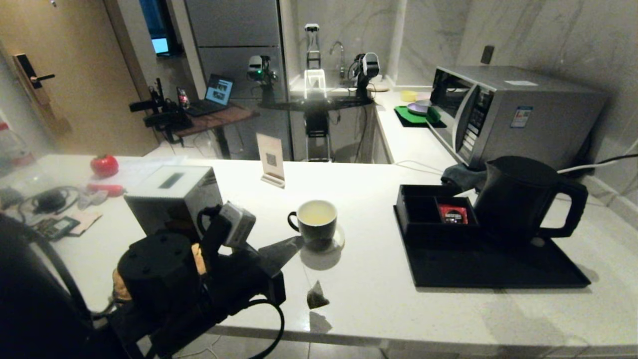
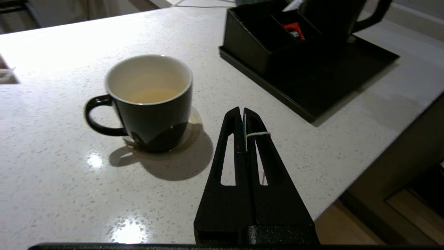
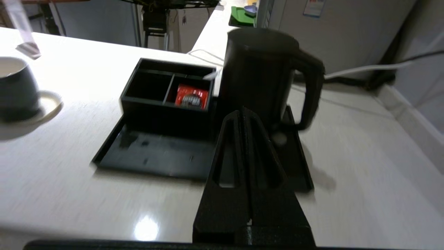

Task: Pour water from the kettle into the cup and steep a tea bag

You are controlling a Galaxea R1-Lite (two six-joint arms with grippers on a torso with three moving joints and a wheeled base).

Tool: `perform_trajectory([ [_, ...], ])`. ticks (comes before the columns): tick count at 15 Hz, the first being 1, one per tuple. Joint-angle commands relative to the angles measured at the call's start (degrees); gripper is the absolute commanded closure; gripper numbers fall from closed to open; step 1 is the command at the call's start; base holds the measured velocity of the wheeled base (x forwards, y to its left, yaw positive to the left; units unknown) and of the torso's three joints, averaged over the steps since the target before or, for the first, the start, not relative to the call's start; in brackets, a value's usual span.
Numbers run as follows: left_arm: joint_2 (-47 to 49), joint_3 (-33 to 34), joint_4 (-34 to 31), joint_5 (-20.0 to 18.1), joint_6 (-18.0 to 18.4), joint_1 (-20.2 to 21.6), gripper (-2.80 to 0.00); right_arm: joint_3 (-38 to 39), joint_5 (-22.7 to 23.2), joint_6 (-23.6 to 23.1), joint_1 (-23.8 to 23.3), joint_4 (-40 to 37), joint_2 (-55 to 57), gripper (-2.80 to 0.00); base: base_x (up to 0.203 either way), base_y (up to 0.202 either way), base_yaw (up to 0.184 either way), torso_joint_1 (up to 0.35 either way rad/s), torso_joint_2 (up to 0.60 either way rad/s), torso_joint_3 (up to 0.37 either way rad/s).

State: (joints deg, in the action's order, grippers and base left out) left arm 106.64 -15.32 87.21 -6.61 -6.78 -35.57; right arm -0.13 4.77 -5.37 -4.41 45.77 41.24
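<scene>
The cup (image 1: 319, 227), a black mug with a cream inside, stands on a small coaster mid-counter and holds pale yellowish water (image 2: 154, 95). My left gripper (image 1: 298, 240) hovers just in front of the cup, to its left. It is shut (image 2: 242, 110) on the tea bag's tag, and the string loops over one finger. The tea bag (image 1: 317, 296) dangles on its string below the gripper, above the counter near the front edge. The kettle (image 1: 518, 199) stands upright on the black tray, handle to the right. My right gripper (image 3: 241, 111) is shut and empty, short of the kettle (image 3: 256, 69), and does not show in the head view.
The black tray (image 1: 498, 271) also carries a compartment box (image 1: 423, 209) with a red packet (image 1: 452, 214). A microwave (image 1: 513, 109) stands behind the kettle. A white box (image 1: 172, 194) and a small sign stand (image 1: 270, 159) sit left of the cup. A red tomato (image 1: 104, 164) lies far left.
</scene>
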Motion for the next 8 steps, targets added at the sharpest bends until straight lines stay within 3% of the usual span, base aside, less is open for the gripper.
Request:
perform_trajectory([
  [1,-0.85,0.16,2.74,0.44,-0.08,-0.17,0.00,-0.23,0.16,0.00,0.29,-10.40,-13.91,0.00,0.000,0.000,0.000,0.000,0.00,0.000],
  [8,-2.21,0.01,2.74,2.39,0.01,-0.29,0.00,-3.19,-0.50,0.01,4.07,-50.75,-40.85,0.00,0.000,0.000,0.000,0.000,0.00,0.000],
])
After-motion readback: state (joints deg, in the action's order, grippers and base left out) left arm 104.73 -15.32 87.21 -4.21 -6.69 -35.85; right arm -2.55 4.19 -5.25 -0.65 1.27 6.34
